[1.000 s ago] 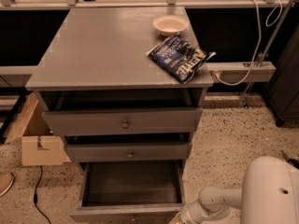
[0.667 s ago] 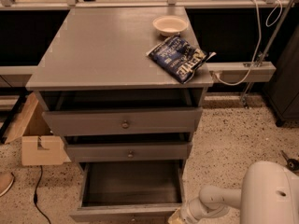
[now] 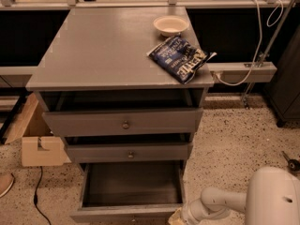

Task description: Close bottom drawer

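Note:
The grey cabinet (image 3: 117, 55) has three drawers, all pulled out. The bottom drawer (image 3: 133, 186) is pulled out the farthest, and its empty inside shows. Its front (image 3: 124, 213) lies at the bottom edge of the view and its knob just shows. My gripper (image 3: 177, 217) is at the bottom edge, just right of the drawer's front right corner, at the end of the white arm (image 3: 213, 205). It is mostly cut off by the frame.
A white bowl (image 3: 170, 25) and a blue snack bag (image 3: 180, 58) lie on the cabinet top. A cardboard box (image 3: 33, 135) stands on the floor at the left. A grey bar with a cable (image 3: 241, 71) juts out at the right. The speckled floor (image 3: 234, 144) lies to the right.
My arm has shifted slightly down, the gripper staying near the drawer's front right corner. The drawers have not visibly moved.

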`<state>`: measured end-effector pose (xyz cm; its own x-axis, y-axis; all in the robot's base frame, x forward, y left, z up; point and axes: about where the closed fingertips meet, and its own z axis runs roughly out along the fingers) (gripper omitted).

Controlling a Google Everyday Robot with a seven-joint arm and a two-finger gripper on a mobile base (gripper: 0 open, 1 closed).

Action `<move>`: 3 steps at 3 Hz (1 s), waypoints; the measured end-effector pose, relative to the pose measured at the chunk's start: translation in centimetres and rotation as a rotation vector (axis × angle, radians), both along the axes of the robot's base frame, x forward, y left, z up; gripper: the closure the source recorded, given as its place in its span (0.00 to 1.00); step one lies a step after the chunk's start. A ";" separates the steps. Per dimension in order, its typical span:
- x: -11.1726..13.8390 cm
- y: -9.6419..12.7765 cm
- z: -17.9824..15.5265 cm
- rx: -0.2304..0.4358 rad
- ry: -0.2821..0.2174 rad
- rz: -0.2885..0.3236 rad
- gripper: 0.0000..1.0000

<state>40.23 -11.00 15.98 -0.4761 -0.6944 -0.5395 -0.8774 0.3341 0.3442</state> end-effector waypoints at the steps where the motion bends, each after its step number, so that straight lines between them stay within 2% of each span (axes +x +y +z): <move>1: 2.9 0.9 0.1 0.053 -0.127 0.080 1.00; 2: 4.8 1.5 0.4 0.088 -0.215 0.139 1.00; 3: 6.1 2.8 0.0 0.140 -0.273 0.205 1.00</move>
<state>46.36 -8.16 16.01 -0.1601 -0.6713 -0.7237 -0.9871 0.1080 0.1182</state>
